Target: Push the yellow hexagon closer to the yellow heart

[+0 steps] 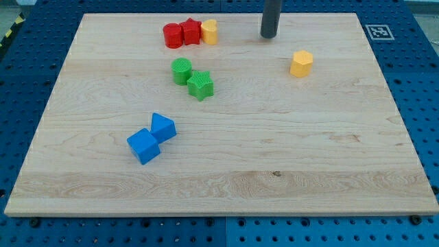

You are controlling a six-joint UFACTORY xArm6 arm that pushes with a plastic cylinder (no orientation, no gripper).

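Note:
The yellow hexagon (301, 63) lies on the wooden board at the view's upper right. The yellow heart (210, 31) sits near the view's top, left of centre, touching a red block. My tip (268, 36) stands between them near the top edge, up and to the left of the hexagon and apart from it, and to the right of the heart.
Two red blocks (181, 34) sit in a row left of the heart. A green cylinder (181, 71) and a green star (201, 85) lie below them. Two blue blocks (152, 138) lie lower left. A fiducial tag (377, 31) marks the board's top right corner.

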